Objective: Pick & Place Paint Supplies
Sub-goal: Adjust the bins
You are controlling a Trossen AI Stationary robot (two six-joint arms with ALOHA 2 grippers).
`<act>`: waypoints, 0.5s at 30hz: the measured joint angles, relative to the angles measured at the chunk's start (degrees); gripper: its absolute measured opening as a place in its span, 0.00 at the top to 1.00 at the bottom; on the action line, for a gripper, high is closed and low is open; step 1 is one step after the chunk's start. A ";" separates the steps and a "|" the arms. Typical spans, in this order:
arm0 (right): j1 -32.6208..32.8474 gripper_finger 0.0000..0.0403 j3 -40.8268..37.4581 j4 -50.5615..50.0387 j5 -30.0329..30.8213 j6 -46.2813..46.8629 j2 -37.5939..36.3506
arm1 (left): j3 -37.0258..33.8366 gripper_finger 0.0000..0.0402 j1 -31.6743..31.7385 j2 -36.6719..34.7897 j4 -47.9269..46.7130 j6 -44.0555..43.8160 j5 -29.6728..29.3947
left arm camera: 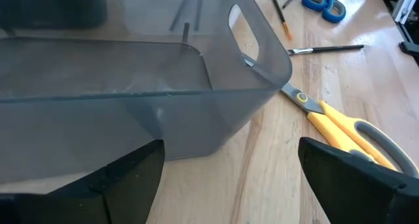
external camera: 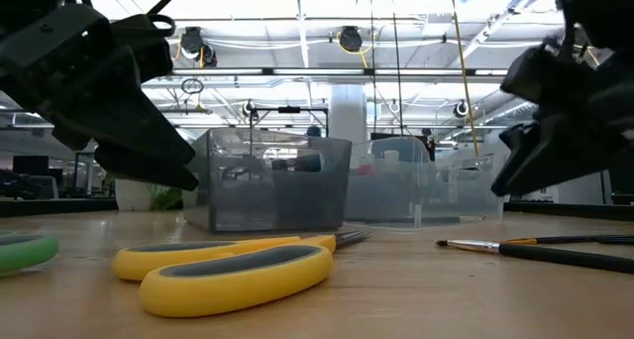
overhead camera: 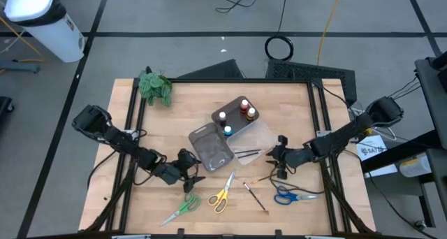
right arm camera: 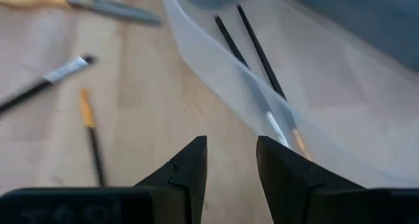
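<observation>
Two brushes [right arm camera: 252,44] already lie in the clear tray [right arm camera: 196,50], just ahead of the right end effector [right arm camera: 230,160], its fingers narrow and empty. Left end effector [left arm camera: 229,168] gapes wide; yellow scissors [left arm camera: 340,122] sit beside it. It might bump the grey tray [left arm camera: 216,99] reaching over.

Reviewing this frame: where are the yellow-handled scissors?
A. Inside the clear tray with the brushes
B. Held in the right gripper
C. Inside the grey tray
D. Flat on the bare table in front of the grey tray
D. The yellow-handled scissors lie flat on the wooden table just in front of the grey tray, between the green and blue pairs; neither gripper holds them.
</observation>
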 joint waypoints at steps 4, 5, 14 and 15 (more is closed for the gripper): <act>-1.94 0.71 0.00 0.52 -0.03 -0.06 3.43 | 0.00 0.09 0.02 0.00 0.05 -0.44 -0.02; -2.39 0.71 0.00 0.81 -0.03 -0.24 4.21 | 0.00 0.09 0.02 0.00 0.05 -0.46 -0.02; -4.39 0.71 0.00 5.32 -2.08 -4.11 7.09 | 0.00 0.09 0.04 0.00 0.07 -0.48 0.90; -4.39 0.71 0.00 5.26 -3.50 -4.64 6.74 | 0.00 0.09 0.04 0.00 0.07 -0.48 0.90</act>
